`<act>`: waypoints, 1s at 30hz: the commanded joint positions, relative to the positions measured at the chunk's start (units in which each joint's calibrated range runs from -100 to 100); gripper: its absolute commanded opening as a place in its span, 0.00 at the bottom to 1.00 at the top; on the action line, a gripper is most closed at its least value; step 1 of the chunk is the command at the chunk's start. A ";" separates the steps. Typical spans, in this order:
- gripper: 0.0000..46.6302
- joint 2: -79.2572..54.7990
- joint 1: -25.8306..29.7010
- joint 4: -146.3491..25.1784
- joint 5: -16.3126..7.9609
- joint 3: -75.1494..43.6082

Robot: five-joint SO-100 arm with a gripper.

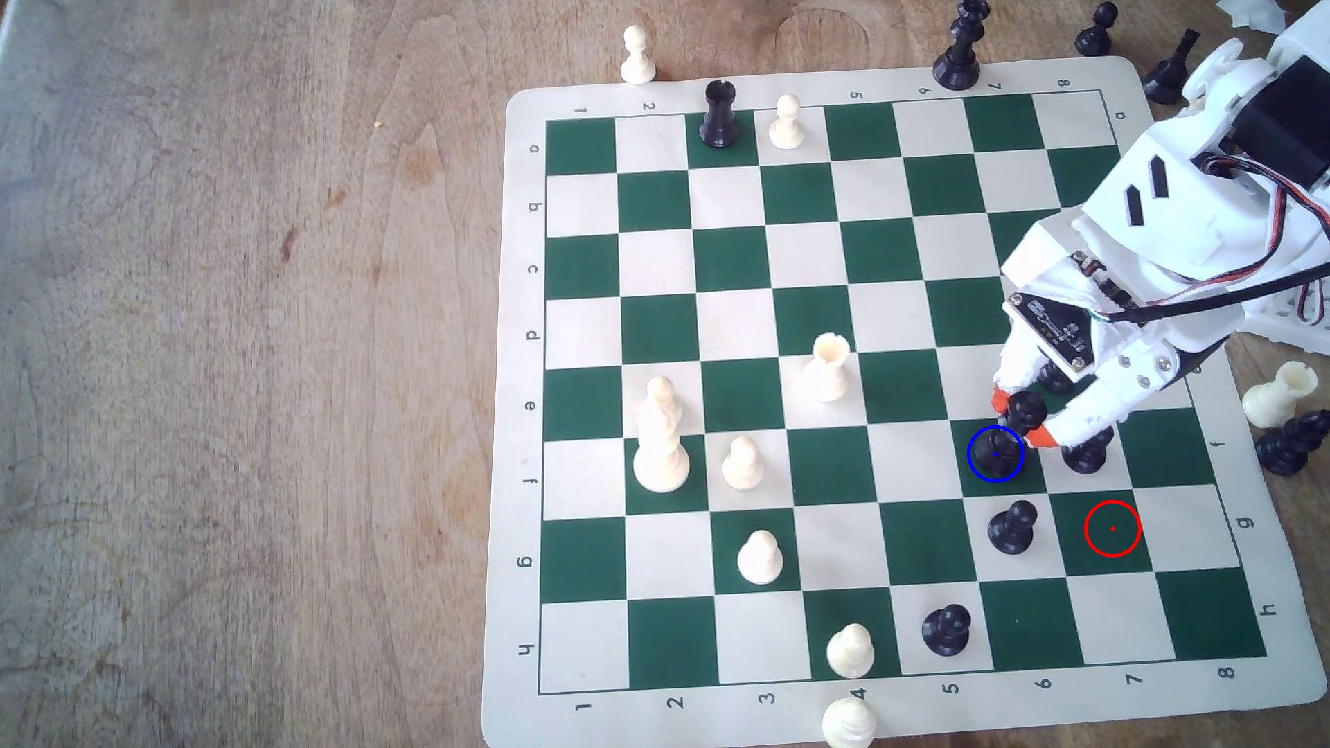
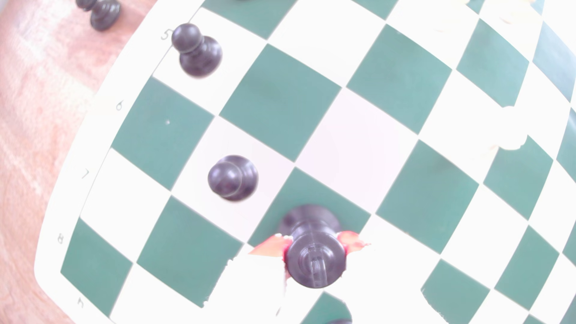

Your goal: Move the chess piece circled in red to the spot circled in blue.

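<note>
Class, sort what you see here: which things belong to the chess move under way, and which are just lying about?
Belonging to the job:
- black chess piece, standing in the blue ring
- gripper, orange tips either side of its head
- blue-ringed green square
- red-ringed green square, bare

Just lying about:
- black pawn
- black rook
- white rook
- off-board pieces, such as the white pawn

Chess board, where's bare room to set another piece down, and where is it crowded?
Bare: the board's middle squares between the black rook and white rook, and the exterior view's leftmost column. Crowded: around the gripper holding the black piece, beside a black pawn.
</note>
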State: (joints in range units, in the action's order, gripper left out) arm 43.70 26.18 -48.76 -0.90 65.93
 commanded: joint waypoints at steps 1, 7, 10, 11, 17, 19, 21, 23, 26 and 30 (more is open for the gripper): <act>0.05 0.36 -0.56 1.26 0.39 -0.38; 0.07 0.28 -1.35 1.75 0.68 0.07; 0.07 0.62 -1.35 2.00 0.78 0.89; 0.07 0.62 -1.35 2.00 0.83 1.07; 0.34 1.55 -1.35 2.57 0.44 1.43; 0.41 2.15 -1.35 2.66 0.34 1.61; 0.45 3.08 -1.35 2.66 0.34 1.98; 0.47 3.93 -1.27 2.49 0.29 1.98; 0.48 4.86 -1.35 1.34 0.24 1.34; 0.48 6.47 -1.42 0.28 0.29 1.07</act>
State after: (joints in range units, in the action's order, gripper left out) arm 47.13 24.93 -47.73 -0.46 68.46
